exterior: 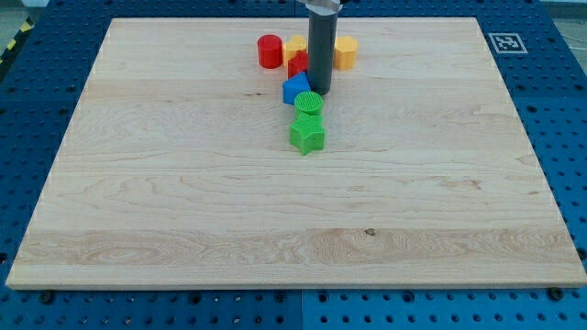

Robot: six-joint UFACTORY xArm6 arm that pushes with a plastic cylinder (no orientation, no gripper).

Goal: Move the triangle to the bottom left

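My tip (319, 92) rests on the board near the view's top centre, in the middle of a cluster of blocks. A blue triangle-like block (295, 89) lies just left of the tip, touching or nearly touching it. A green cylinder (308, 103) sits right below the tip and the blue block. A green star-shaped block (307, 134) lies below the cylinder. A red cylinder (270, 51) is at the upper left of the cluster. A yellow block (295, 47) and a red block (298, 65) are partly hidden behind the rod. A yellow block (345, 52) is to the rod's right.
The wooden board (293, 211) lies on a blue pegboard table (550, 110). A black-and-white marker tag (506, 42) sits off the board's top right corner.
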